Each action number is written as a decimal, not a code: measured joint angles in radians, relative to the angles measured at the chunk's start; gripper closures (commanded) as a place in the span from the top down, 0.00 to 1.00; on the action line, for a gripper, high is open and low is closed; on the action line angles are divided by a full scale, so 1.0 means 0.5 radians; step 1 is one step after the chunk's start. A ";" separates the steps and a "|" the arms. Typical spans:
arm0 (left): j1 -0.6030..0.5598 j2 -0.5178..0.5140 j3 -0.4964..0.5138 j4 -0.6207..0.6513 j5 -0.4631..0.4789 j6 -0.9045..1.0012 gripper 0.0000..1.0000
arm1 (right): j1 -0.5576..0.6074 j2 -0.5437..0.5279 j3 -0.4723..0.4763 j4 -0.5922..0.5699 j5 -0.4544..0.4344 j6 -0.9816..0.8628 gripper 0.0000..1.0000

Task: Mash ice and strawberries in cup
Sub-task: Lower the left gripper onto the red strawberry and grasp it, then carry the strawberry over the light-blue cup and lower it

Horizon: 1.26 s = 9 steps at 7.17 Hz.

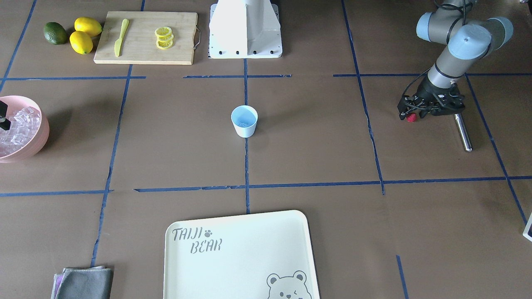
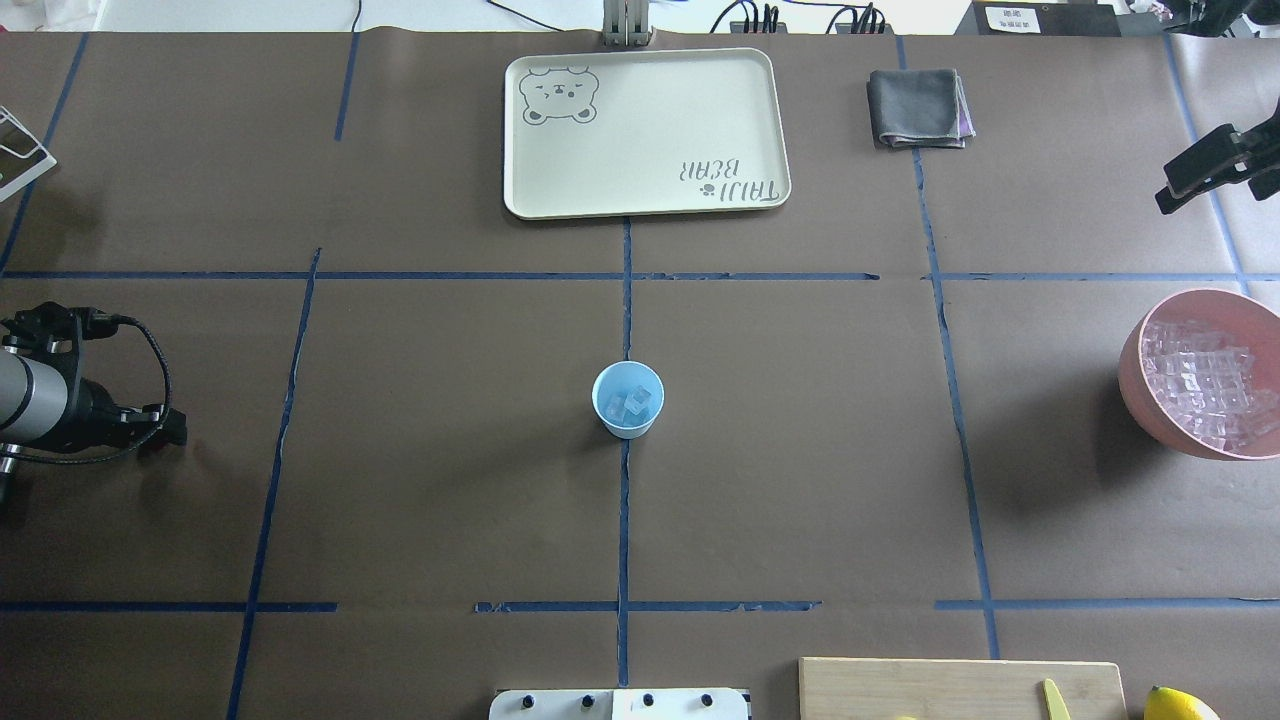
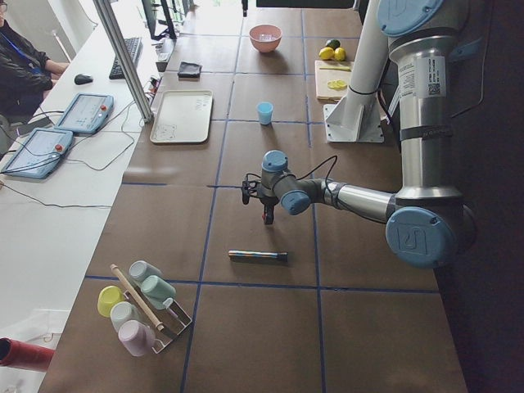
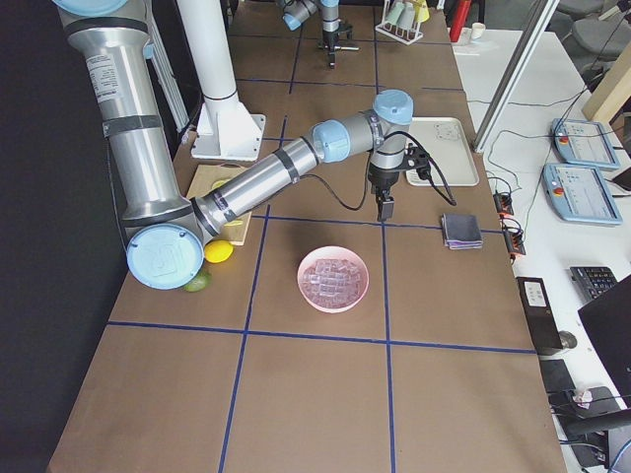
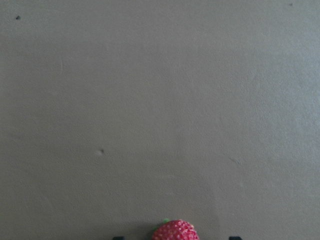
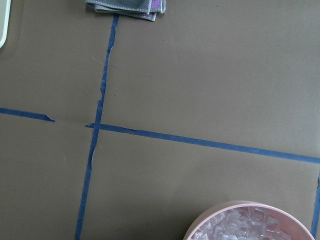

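Strawberry (image 1: 411,118): a small red, bumpy berry at the far left end of the worktop (image 1: 311,145), directly under the left hand (image 1: 415,111). In the left wrist view it sits between the two dark fingertips (image 5: 118,238) with bare worktop showing on either side, so the jaws stand wide and do not grip it. The berry rests on the worktop. A steel rod (image 1: 463,133) lies flat just beside this hand, on the side away from the cup (image 2: 628,400). The cup, pale blue, stands upright on the central blue tape line, well apart from the berry and both hands, and holds a few cubes of ice (image 2: 634,403). More ice fills the pink bowl (image 2: 1135,380) at the right end. The right hand (image 4: 383,209) hangs above the worktop just beyond the bowl, towards the cloth (image 2: 920,108). Its jaws stand wide open. A cream tray (image 2: 760,130) lies at the far edge; a board (image 1: 183,37) with a yellow knife (image 1: 120,37) and lemon slices (image 1: 164,38), two lemons (image 1: 82,35) and a lime (image 1: 55,33) lie by the robot base.
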 measured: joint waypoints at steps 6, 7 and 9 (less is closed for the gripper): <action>-0.074 -0.022 -0.324 0.328 0.003 0.000 0.00 | 0.057 -0.093 0.044 0.002 0.058 -0.047 1.00; -0.079 -0.141 -0.444 0.589 0.000 -0.004 0.00 | 0.111 -0.163 0.044 0.003 0.076 -0.149 1.00; -0.068 -0.661 -0.566 1.277 -0.002 -0.084 0.00 | 0.244 -0.335 0.029 0.039 0.084 -0.372 1.00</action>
